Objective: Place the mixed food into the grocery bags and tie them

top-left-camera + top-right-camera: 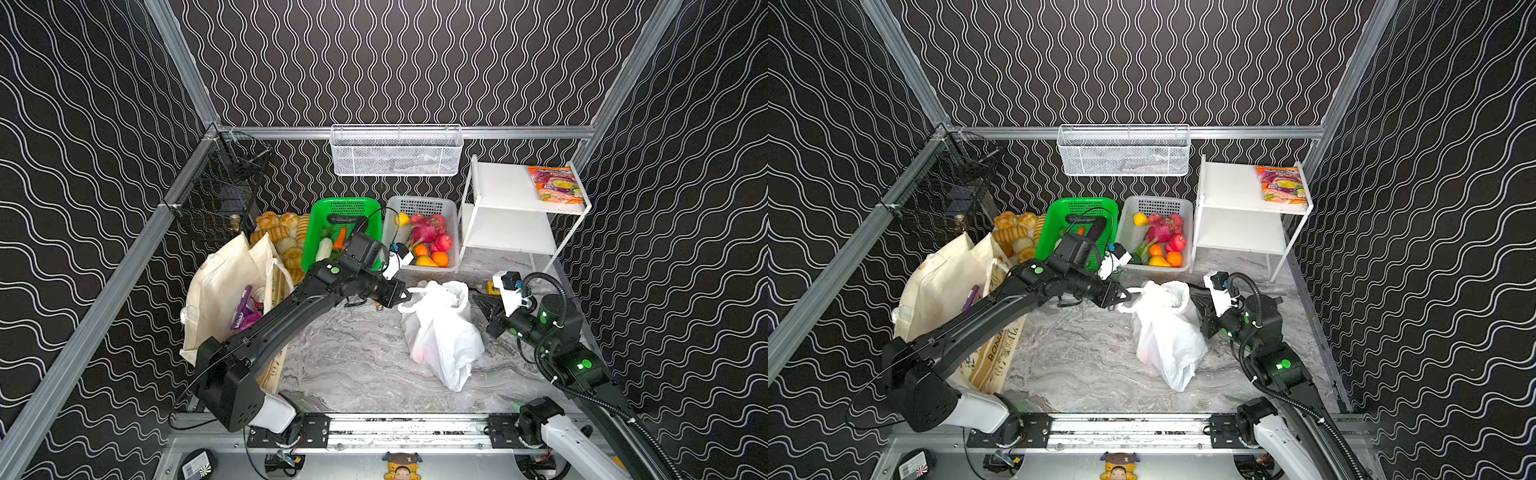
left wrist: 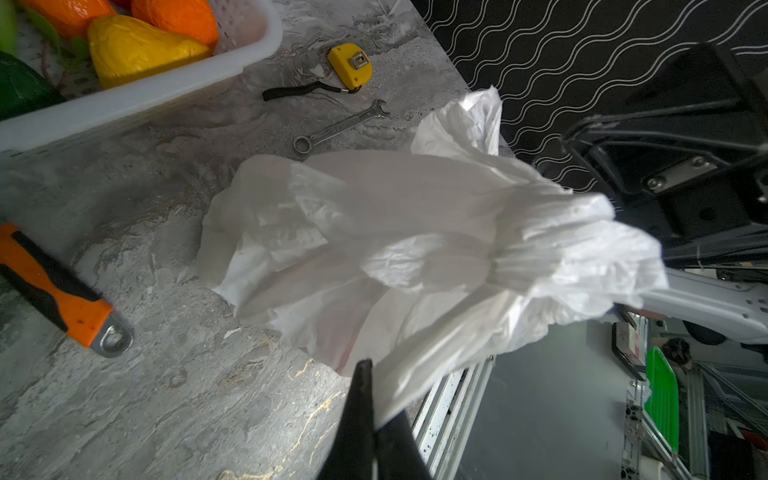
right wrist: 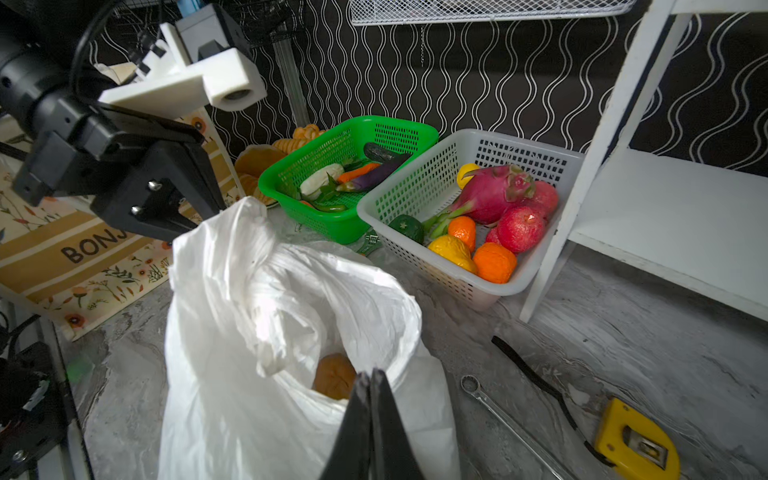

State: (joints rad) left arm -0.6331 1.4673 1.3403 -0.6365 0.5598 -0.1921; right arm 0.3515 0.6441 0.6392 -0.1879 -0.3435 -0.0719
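Left wrist view: the left gripper [image 2: 370, 419] is pinching a gathered loop handle of the white plastic bag [image 2: 374, 232], its jaws fully closed on the film. In both top views this gripper [image 1: 402, 296] is reaching across the middle and gripping the bag [image 1: 440, 332] at its far left corner, while the bag's body is slumping on the grey marbled surface [image 1: 353, 361], right of centre. The right gripper [image 1: 474, 296] is sitting at the bag's far right edge. In the right wrist view its jaws [image 3: 370, 386] are pressing together at the bag's open rim; whether they are trapping plastic cannot be told. A brown rounded food item [image 3: 334, 376] is lying inside the mouth. The cream canvas tote [image 1: 220, 286] is standing at the left, just beside the left arm, with purple snack packets [image 1: 245, 311] and a red soda can [image 1: 259, 296] showing in its opening. A wrench [image 2: 340, 124] and a yellow tape measure [image 2: 351, 66] are lying near the bag.
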